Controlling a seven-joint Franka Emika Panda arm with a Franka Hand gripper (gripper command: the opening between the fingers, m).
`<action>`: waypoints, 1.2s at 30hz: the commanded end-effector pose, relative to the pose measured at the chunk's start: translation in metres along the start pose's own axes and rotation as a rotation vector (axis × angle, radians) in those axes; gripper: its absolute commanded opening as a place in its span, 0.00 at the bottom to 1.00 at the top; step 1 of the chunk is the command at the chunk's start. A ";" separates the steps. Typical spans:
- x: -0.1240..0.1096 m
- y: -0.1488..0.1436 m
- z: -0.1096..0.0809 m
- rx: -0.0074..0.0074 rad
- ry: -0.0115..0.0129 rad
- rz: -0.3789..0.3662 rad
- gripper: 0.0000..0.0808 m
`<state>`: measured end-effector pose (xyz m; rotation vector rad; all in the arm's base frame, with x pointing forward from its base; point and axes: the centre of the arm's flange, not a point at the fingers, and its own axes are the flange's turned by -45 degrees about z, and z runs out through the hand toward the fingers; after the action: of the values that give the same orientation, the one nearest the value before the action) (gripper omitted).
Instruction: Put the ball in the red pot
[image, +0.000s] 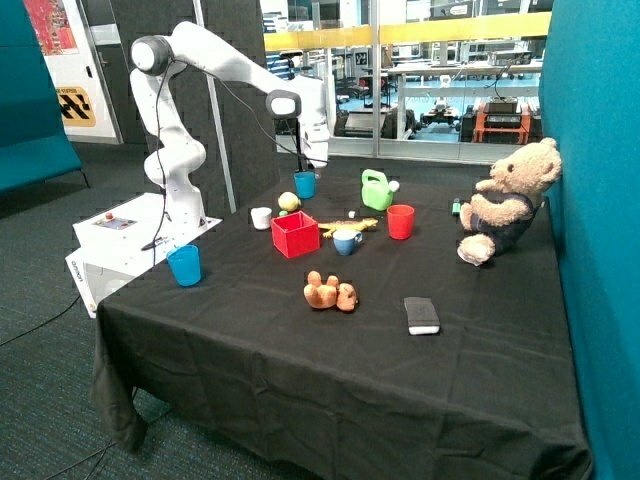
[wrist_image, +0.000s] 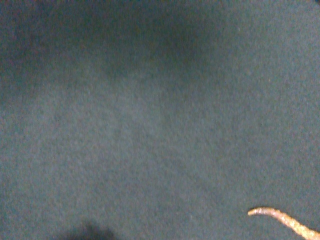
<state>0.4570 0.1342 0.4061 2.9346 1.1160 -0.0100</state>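
Ball not in pot yet; arm sitting high behind the table.
White cup (image: 261, 217), then the ball (image: 289, 201) lying just behind the red pot (image: 295, 234), gripper (image: 314, 160) hanging above the blue cup (image: 305, 184). Can't tell its state. Risk: crowding neighbours could be nudging the ball away on descent.

**layout of objects on the table**

the ball (image: 289, 201) lies on the table (image: 300, 370) just behind the red pot (image: 295, 234), between a small cup (image: 261, 217) and a taller cup (image: 305, 184). the gripper (image: 313, 160) hangs above that taller cup. a watering can (image: 377, 190) stands behind another cup (image: 400, 221). a long toy (image: 350, 226) and a mug (image: 347, 241) lie between pot and that cup. a plush toy (image: 331, 292) lies nearer the front edge; a teddy bear (image: 505, 200) sits at the far side.
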 end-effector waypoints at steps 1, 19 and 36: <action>-0.028 -0.003 0.006 -0.0006 0.0066 -0.033 0.99; -0.050 -0.036 0.017 -0.0009 0.0066 -0.127 1.00; -0.030 -0.034 0.035 -0.0010 0.0066 -0.141 1.00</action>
<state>0.4031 0.1320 0.3822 2.8615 1.2961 0.0127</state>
